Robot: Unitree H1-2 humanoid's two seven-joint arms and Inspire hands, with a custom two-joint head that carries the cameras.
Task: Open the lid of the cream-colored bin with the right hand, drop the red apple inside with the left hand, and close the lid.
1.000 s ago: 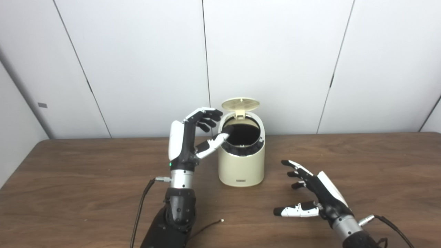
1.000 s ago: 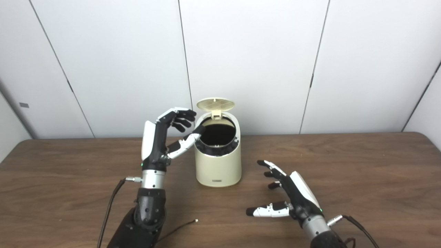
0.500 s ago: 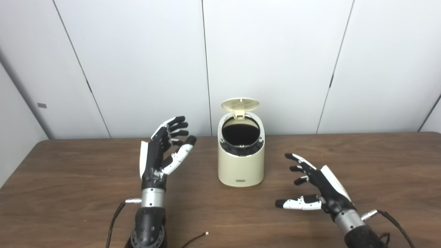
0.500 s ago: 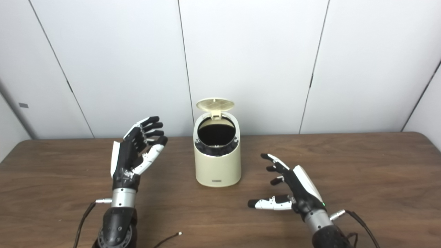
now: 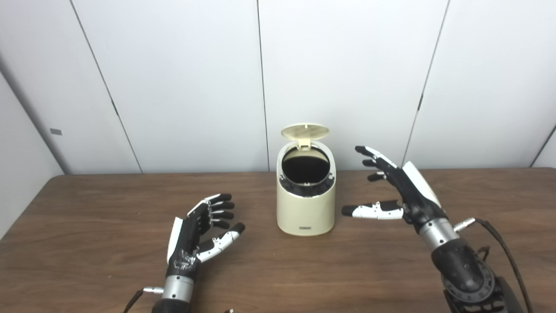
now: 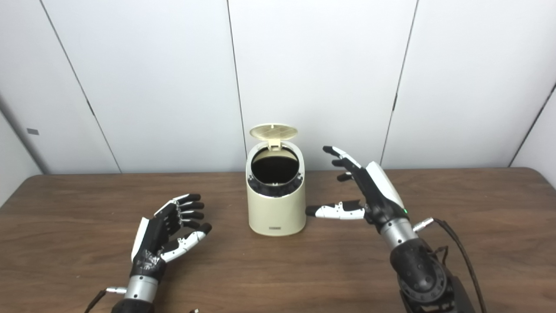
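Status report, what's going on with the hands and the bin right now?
Left hand open, empty, low over the table. Right hand open, raised beside the bin. Lid up; no apple in view. Nothing in the way.

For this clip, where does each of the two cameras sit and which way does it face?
Left eye view: on the robot's head, looking forward and down across the table at the cream-colored bin; the left hand and right hand with their forearms rise from the bottom edge.
Right eye view: beside it, a little to the right, facing the same way; the bin sits further left in the picture.
Shared: the bin, its raised lid, both open empty hands, the white wall panels.
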